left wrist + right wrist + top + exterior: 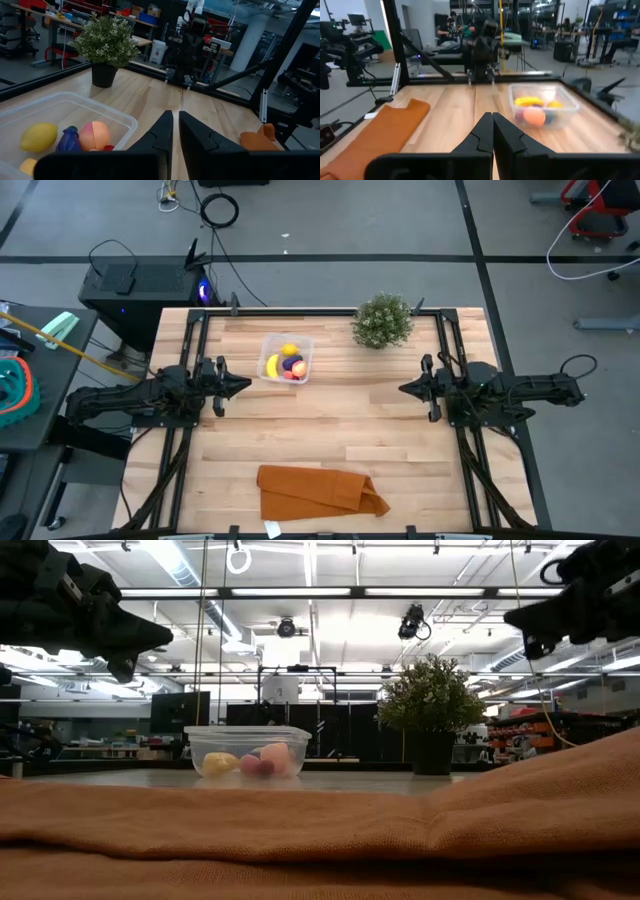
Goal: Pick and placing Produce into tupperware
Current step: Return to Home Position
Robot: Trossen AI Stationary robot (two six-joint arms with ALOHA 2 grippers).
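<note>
The clear tupperware [287, 359] stands on the far-left part of the wooden table, seen also in the low view [248, 751]. Inside it lie the produce: a yellow banana [272, 366], a yellow lemon [290, 349], a dark purple piece [68, 139], a red-peach round fruit [94, 135] and a tiny red piece [108, 147]. My left gripper [246, 384] hovers shut at the table's left, just near-left of the tupperware, holding nothing. My right gripper [403, 388] hovers shut at the table's right, holding nothing.
A green bushy plant in a dark pot [382, 321] stands at the far edge, right of the tupperware. An orange-brown folded cloth [318, 490] lies near the front edge. Bare wood [330, 420] lies between the two grippers.
</note>
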